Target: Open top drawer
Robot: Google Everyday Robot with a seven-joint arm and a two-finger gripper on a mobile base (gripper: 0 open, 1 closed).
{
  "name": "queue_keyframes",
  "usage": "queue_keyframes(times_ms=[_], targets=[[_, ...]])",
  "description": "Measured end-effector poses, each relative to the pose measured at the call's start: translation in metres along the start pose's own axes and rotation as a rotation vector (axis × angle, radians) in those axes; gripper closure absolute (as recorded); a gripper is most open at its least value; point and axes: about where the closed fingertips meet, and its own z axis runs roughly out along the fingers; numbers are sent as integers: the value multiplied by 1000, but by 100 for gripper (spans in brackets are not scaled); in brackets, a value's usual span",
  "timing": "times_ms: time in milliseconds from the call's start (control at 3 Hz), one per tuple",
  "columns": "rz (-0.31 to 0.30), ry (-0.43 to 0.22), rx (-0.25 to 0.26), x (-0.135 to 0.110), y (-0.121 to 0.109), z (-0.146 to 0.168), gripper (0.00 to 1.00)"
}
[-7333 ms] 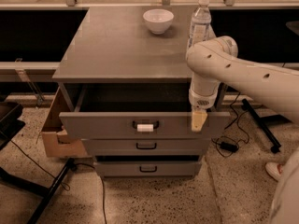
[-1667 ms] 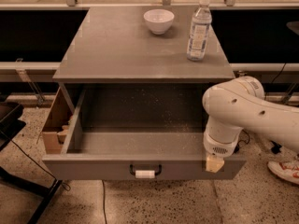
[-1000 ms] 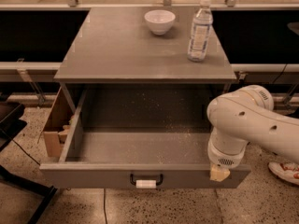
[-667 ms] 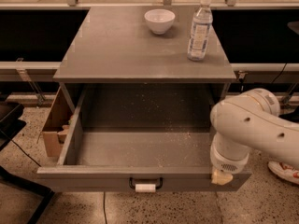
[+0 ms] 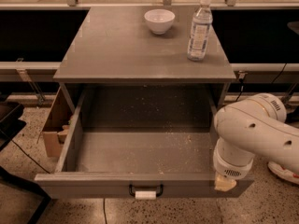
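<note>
Bench (image 5: 126, 50): grey cabinet with a flat top, seen from the front and above.

Top drawer (image 5: 140, 150): wide and grey, standing open and extended well out past the front edge of the bench. Its grey interior is exposed and holds only scattered pale crumbs (image 5: 188, 137), densest toward the right side.

Robot arm (image 5: 254, 129): white, rounded segments, located off the front right corner of the bench, reaching down to the right end of the drawer front.

Cardboard box (image 5: 55, 120): brown, standing on the floor against the left side of the bench, beside the drawer's left wall.

Water bottle (image 5: 199, 29): clear, white cap, upright near the right edge of the bench top.

Bowl (image 5: 159, 21): white, upright near the rear edge, left of the bottle and apart from it.

Gripper (image 5: 225, 183): cream-coloured tip, positioned at the front right corner of the drawer, at the top of the front panel. Its grip state cannot be determined.

Handle (image 5: 146, 189): black, centred on the drawer front.

Tag (image 5: 145, 195): white, hanging on the handle.
</note>
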Motion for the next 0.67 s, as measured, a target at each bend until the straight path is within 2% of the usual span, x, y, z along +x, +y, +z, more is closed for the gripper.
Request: queue_keyframes(times_ms=[333, 667], targets=[[4, -1, -2, 8, 14, -3, 100], [5, -1, -3, 9, 17, -4, 100]])
